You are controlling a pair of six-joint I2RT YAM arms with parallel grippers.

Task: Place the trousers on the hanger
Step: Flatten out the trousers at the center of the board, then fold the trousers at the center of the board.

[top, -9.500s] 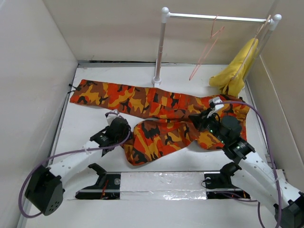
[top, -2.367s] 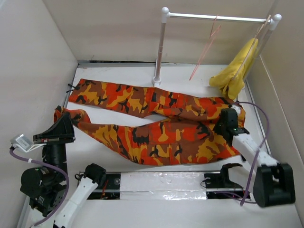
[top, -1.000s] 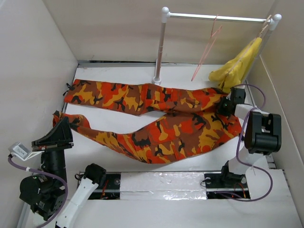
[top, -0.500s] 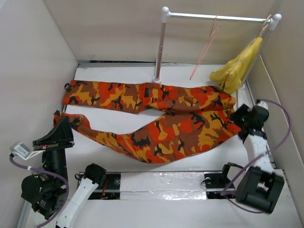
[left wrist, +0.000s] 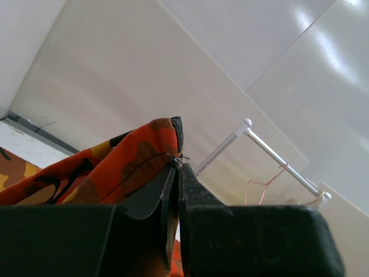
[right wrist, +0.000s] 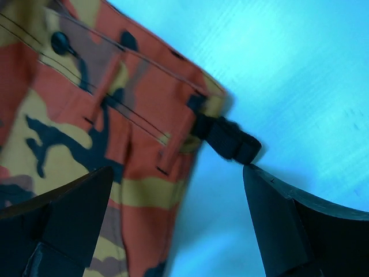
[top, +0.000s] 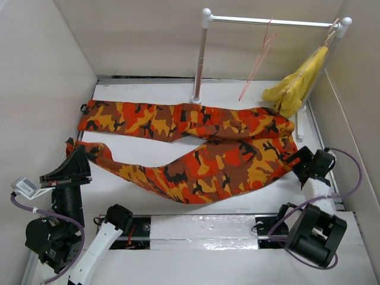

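You are at the gathering step. The trousers lie spread across the table, legs running left and waist at the right. They are not yet on the hanger, which hangs from the white rail stand at the back, beside a yellow cloth.

Your left gripper is pinched tight on the near leg's cuff and holds it raised. Your right gripper is spread wide at the waistband corner, gripping nothing, with a black strap lying between its fingers. Next, I judge, you need to close on that waistband and lift.

You cannot tell whether the right fingers touch the cloth. The hanger's thin wire is hard to trace, and from overhead the left fingertips hide part of the cuff.
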